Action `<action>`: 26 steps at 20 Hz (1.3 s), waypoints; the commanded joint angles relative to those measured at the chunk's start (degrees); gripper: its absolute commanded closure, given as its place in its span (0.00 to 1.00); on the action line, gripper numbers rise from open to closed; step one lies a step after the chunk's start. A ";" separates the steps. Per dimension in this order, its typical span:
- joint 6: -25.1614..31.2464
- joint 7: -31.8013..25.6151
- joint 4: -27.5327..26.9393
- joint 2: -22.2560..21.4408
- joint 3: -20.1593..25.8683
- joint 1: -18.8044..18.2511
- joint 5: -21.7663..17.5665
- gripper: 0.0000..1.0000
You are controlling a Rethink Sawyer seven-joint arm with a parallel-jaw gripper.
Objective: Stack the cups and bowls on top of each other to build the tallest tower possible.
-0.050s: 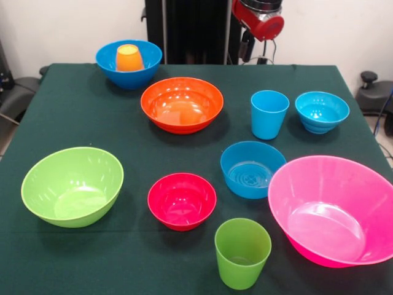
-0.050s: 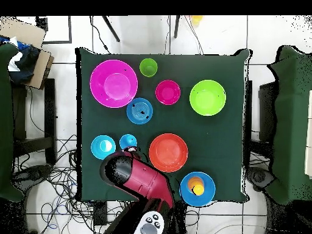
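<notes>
One stack exists so far: a glossy orange plastic tumbler (image 1: 129,58) sits upside down inside the large blue plastic bowl (image 1: 129,62) at a table corner. Everything else lies singly on the dark green tablecloth (image 1: 73,123).

The red and black arm (image 2: 137,177) hangs over the table edge near the light blue tapered tumbler (image 1: 269,114) and the small turquoise bowl (image 1: 322,111). The gripper is hidden under the arm in the overhead view and cut off in the front view; cannot tell whether it is spread or closed.

Judgement: the light blue tumbler is the likely next pick. It stands upright, mouth up, just beside the turquoise bowl but apart from it. Grip one wall at the rim and lift straight up to avoid knocking the bowl.

Other pieces, all mouth up: wide orange bowl (image 1: 182,104), medium blue bowl (image 1: 252,169), small red bowl (image 1: 182,200), lime green bowl (image 1: 72,185), large pink bowl (image 1: 334,209), green tumbler (image 1: 242,252).
</notes>
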 commanded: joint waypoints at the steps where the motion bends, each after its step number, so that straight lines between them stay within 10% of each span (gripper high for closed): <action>1: -2.16 5.18 -0.60 3.56 4.78 0.32 -3.01 1.00; 26: -0.33 4.95 -1.51 3.79 3.76 0.59 -3.43 1.00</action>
